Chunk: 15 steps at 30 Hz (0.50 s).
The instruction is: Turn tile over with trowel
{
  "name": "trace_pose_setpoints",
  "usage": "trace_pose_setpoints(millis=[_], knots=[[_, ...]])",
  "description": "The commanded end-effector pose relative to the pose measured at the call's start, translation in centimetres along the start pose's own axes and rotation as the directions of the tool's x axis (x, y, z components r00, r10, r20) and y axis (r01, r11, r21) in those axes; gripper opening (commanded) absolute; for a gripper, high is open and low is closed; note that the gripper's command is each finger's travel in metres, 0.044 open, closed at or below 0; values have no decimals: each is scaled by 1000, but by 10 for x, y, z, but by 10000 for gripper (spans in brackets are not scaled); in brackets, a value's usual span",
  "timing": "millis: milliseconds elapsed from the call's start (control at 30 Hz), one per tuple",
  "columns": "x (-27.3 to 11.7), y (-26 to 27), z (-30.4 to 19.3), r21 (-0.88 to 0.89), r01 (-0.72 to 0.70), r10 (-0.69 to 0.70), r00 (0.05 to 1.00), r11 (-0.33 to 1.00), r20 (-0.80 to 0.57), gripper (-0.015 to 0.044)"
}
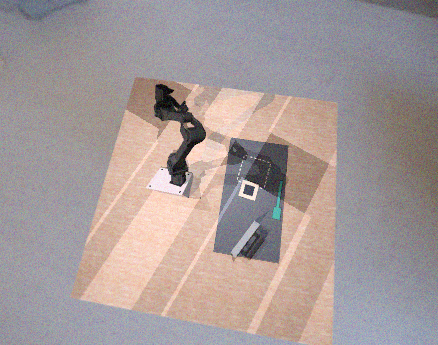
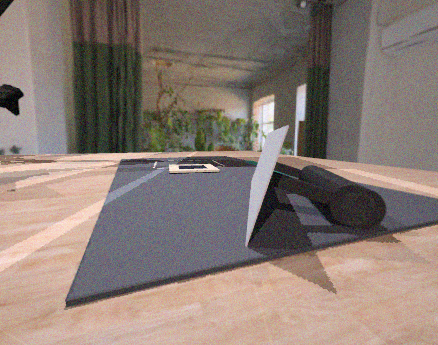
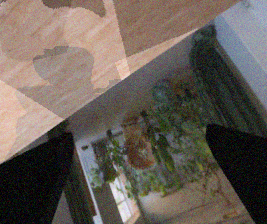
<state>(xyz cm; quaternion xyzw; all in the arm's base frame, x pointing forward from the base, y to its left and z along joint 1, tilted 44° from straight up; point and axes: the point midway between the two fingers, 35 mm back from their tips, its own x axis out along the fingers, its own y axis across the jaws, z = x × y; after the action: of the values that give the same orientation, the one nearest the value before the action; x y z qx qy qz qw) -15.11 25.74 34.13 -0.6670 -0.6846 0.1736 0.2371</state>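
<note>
The tile [image 1: 247,196] [image 2: 174,169] lies flat on the mat [image 1: 227,232] [image 2: 164,217], a cream square with a dark square on its upper face. It lies mostly outside the dashed outline [image 1: 240,168], at its lower side in the top view. The teal trowel [image 1: 277,212] lies near the mat's right edge, its thin handle towards the back; the exterior view shows only slivers of it. My gripper [image 3: 140,135] is open with nothing between its fingers. It is raised at the upper left in the top view, away from tile and trowel, and only partly visible in the exterior view.
A light grey slanted panel [image 1: 245,239] [image 2: 266,182] stands at the mat's front end, with a dark body and a dark round part [image 2: 359,207] behind it. The arm's white base plate [image 1: 161,183] is left of the mat. Shadows fall across the outline area.
</note>
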Motion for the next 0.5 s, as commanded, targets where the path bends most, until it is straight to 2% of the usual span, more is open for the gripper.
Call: trace_pose_setpoints(millis=[0, 333, 467], knots=[[0, 0, 0, 1, -1, 1, 1000, 1000, 0, 374], [13, 16, -4, 92, -49, 51, 998, 995, -21, 111], [24, 20, -6, 108, -74, 77, 997, 991, -21, 100]])
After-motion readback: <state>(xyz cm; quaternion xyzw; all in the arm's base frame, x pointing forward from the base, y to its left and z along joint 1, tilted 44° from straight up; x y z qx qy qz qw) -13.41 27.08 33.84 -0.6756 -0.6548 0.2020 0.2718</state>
